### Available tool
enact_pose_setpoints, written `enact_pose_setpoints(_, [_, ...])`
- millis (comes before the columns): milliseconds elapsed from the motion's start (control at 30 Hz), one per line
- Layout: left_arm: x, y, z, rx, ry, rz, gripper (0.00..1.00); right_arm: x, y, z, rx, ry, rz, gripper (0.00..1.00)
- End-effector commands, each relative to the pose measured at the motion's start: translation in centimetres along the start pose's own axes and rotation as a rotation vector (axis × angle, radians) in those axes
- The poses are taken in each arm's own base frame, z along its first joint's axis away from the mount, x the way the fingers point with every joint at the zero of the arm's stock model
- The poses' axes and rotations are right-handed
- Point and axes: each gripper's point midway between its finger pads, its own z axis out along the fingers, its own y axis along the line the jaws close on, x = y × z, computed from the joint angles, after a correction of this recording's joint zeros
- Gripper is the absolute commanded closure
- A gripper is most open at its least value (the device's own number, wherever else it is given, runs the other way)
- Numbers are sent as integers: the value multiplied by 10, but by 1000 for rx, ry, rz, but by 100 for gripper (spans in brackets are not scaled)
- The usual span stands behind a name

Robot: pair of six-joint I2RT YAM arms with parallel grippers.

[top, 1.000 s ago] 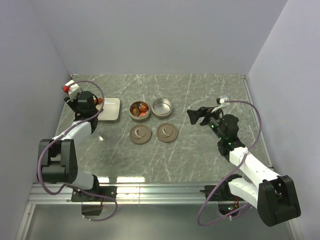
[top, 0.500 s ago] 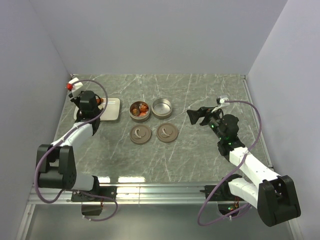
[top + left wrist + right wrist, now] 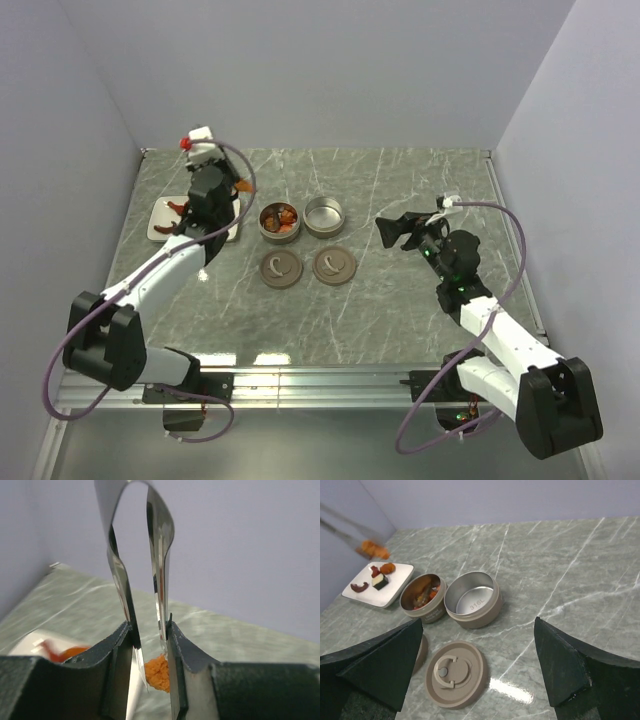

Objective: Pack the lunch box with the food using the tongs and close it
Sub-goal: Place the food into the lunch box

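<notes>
The counter (image 3: 400,300) is grey-green stone laced with pale veins, glossy enough to throw back the lights near its front edge, where a metal rail (image 3: 330,380) runs. Plain pale lilac walls (image 3: 320,70) close it in at the back and on both sides.

The left pincer (image 3: 149,650) is clenched on steel tongs (image 3: 160,540), whose tips pinch an orange piece of food (image 3: 157,672) in the air between the white plate (image 3: 367,594) and the filled tin (image 3: 422,611). More food (image 3: 380,575) lies on the plate, and red-brown and orange bits sit in that tin. Just beside it stands an empty tin (image 3: 472,600). Two lids (image 3: 334,264) lie flat in front of the tins.

The right pincer (image 3: 398,231) hangs released, jaws wide, well apart from the tins.
</notes>
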Motion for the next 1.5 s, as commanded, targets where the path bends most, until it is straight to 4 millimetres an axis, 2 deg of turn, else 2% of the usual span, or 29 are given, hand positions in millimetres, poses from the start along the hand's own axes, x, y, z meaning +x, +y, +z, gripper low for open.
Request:
enact_pose_setpoints(0, [-29, -84, 4, 238, -52, -62, 78, -21, 2, -6, -3, -85, -17, 1])
enact_pose_setpoints(67, [-23, -114, 3, 311, -35, -57, 78, -23, 2, -8, 0, -90, -18, 1])
enact_pose_setpoints(100, [-18, -137, 3, 348, -27, -52, 78, -24, 2, -10, 3, -98, -19, 1])
enact_pose_setpoints(200, [-2, -177, 3, 418, 2, -36, 78, -28, 3, -15, 2, -114, -19, 1])
enact_pose_setpoints(267, [17, -193, 5, 437, 34, -15, 77, -29, 3, -17, 2, -120, -18, 1])
enact_pose_setpoints(300, [18, -202, 2, 455, 35, -12, 77, -29, 3, -19, 1, -125, -18, 1])
enact_pose_setpoints(400, [37, -214, -2, 466, 62, 9, 77, -27, 4, -21, 2, -124, -13, 1])
enact_pose_setpoints(500, [53, -218, -6, 468, 84, 22, 77, -25, 4, -23, -2, -122, -8, 1])
enact_pose_setpoints(800, [77, -224, -9, 493, 122, 27, 76, -19, 5, -32, -6, -119, 10, 1])
enact_pose_setpoints(1267, [97, -244, -21, 554, 159, 18, 76, -15, 6, -38, -6, -118, 21, 1])
enact_pose_setpoints(1467, [103, -246, -23, 554, 169, 20, 75, -15, 7, -38, -12, -116, 22, 1])
